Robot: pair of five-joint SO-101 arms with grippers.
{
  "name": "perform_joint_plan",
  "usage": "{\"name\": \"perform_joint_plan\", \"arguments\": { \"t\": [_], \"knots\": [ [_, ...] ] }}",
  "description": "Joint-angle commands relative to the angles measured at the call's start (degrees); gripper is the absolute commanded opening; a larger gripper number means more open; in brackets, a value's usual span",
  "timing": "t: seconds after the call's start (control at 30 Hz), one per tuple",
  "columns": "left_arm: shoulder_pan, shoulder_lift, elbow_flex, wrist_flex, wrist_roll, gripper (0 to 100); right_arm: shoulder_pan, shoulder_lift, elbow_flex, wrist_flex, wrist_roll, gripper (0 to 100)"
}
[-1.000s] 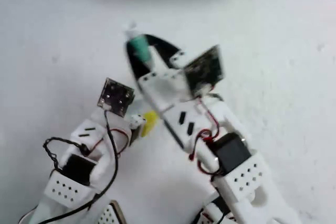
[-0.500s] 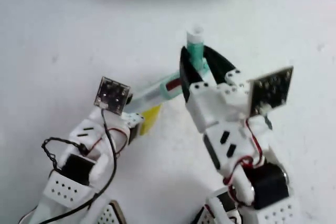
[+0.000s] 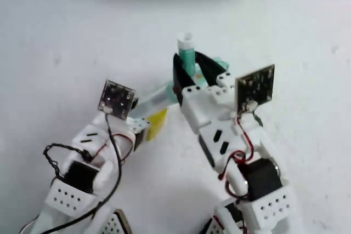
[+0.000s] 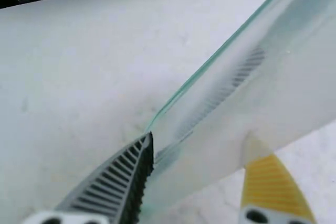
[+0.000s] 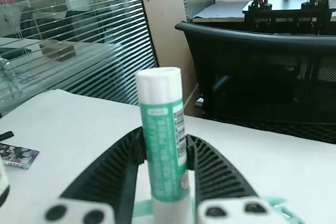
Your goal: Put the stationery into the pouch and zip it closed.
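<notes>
Right gripper [image 3: 189,65] is clamped on an upright glue stick [image 3: 186,47] near the centre of the tabletop [image 3: 66,36], over one end of the translucent pouch [image 3: 159,96]. Left gripper [image 4: 199,166] sits at the pouch's other end; whether it grips cannot be told.

- The left arm [image 3: 82,163] sits at the table's [image 3: 66,36] near left, and the right arm [image 3: 241,157] at its near right.
- The pouch [image 4: 252,93] runs across the table between them. One end is between the left gripper's [image 4: 199,145] two fingers, and the other lies beneath the right gripper [image 3: 189,64].
- The glue stick [image 5: 160,129] stands upright, clamped between the right gripper's fingers, directly over the pouch's farther end.
- A chair [image 5: 252,72] stands beyond the table's far edge.
</notes>
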Motion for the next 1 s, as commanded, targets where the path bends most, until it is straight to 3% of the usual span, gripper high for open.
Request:
{"name": "perform_joint_plan", "arguments": {
  "t": [0.0,0.43,0.8,0.97],
  "knots": [
    [-0.57,-0.31,-0.88,-0.09,0.79,28,-1.01,3.3,-0.62,-4.62,-0.62,1.7],
    [-0.75,-0.31,-0.88,-0.09,0.88,28,-11.91,13.41,-1.05,-12.88,-0.62,1.7],
    [-2.86,-0.31,-0.88,-1.58,0.88,21,-9.89,13.14,-0.79,-6.11,-0.44,2.7],
    [-3.21,-0.31,-0.7,-1.67,0.88,21,-9.89,11.21,-1.05,-5.85,-0.53,16.6]
  ]
}}
